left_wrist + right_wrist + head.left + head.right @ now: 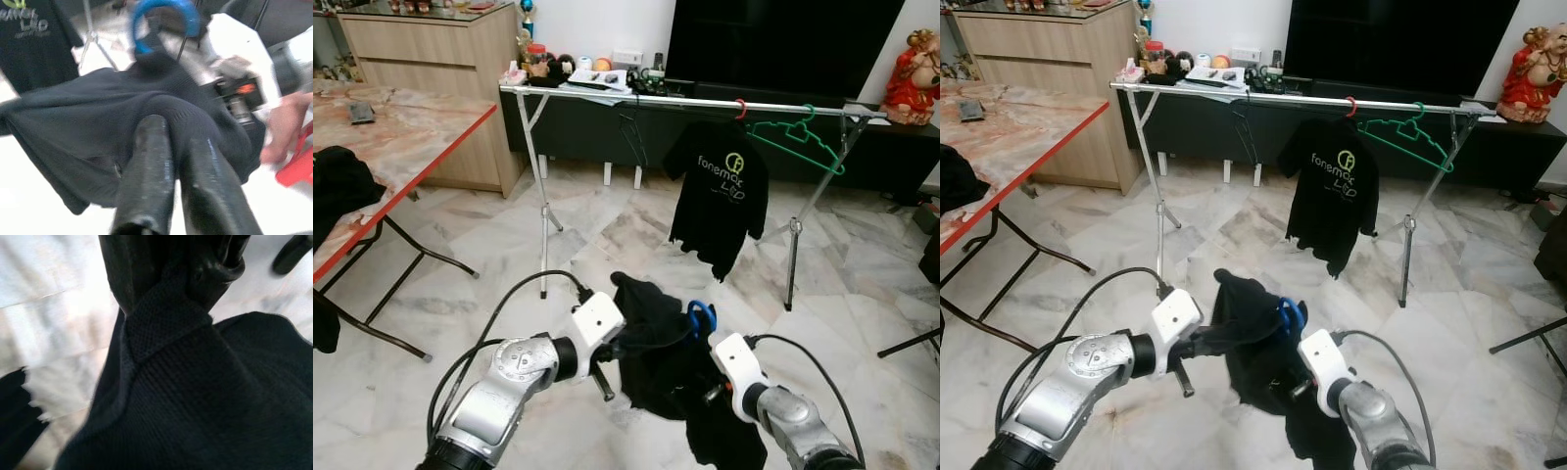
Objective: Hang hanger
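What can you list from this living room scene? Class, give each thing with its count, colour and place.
Clothes rail: one, silver, ahead.
T-shirt: one, black, hanging on rail.
Empty hanger: one, green, on rail.
Table: one, red-edged, left.
Cabinet: one, wooden, far left.
Television: one, black, behind rail.
Garment: one, black, on blue hanger, held.
Left pincer: shut on garment.
Right pincer: shut on garment.

A home living room with marble floor tiles.
A large black television [783, 44] stands at 12 o'clock behind a metal clothes rail [685, 100]; a wooden sideboard [431, 59] sits at 10 o'clock, a red-edged folding table [401, 147] at 9 o'clock, a red figurine [913, 73] at 2 o'clock.
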